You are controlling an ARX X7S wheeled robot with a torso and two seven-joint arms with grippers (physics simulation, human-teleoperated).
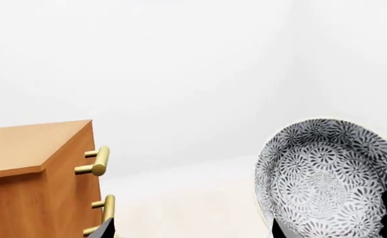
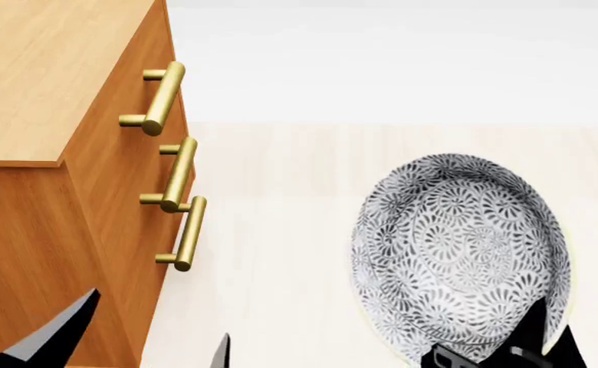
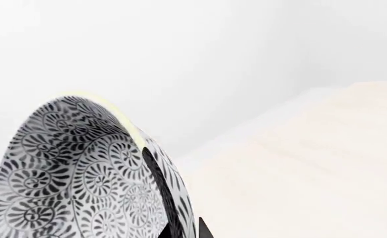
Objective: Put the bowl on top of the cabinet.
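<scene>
The cabinet [image 2: 44, 84], orange-brown wood with brass handles [image 2: 163, 98], is the landmark; its flat top is bare in view. The bowl [image 2: 458, 253] is held in the air to the cabinet's right, tilted on edge with its opening toward the head camera, white with dense dark grey florals. Step in hand, by judgement: carry. Next: move across over the top, level, lower. The right gripper [image 2: 509, 354] pinches the bowl's rim. The left gripper [image 2: 140, 333] hangs just before the cabinet front, its fingers spread and holding nothing.

Head view looks down, close — shares bowl [image 2: 461, 257], cabinet [image 2: 64, 153] with left wrist; right wrist perhaps nearest.
</scene>
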